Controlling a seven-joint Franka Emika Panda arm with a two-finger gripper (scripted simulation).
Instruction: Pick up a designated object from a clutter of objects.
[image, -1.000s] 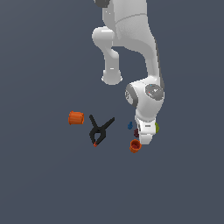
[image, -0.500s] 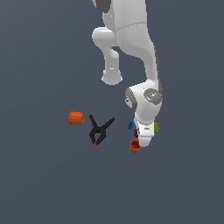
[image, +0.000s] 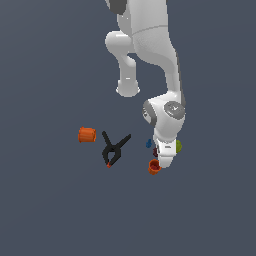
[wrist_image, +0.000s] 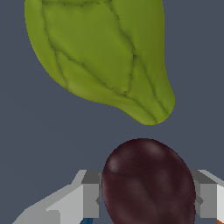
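Pincer (wrist_image: 146, 197) fingers flanking the plum (wrist_image: 148, 183).

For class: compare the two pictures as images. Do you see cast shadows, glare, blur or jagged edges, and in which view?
Exterior view: flat, even light, no cast shadows under the clamp or the cups; small things look coarse. Wrist view: the plum carries a soft sheen, the pear shows shaded creases, and the gripper fingers have stair-stepped edges; no blur in either.

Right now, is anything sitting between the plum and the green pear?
No. In the wrist view, only bare dark floor separates the plum from the green pear; they lie apart. The gripper fingers flank the plum.
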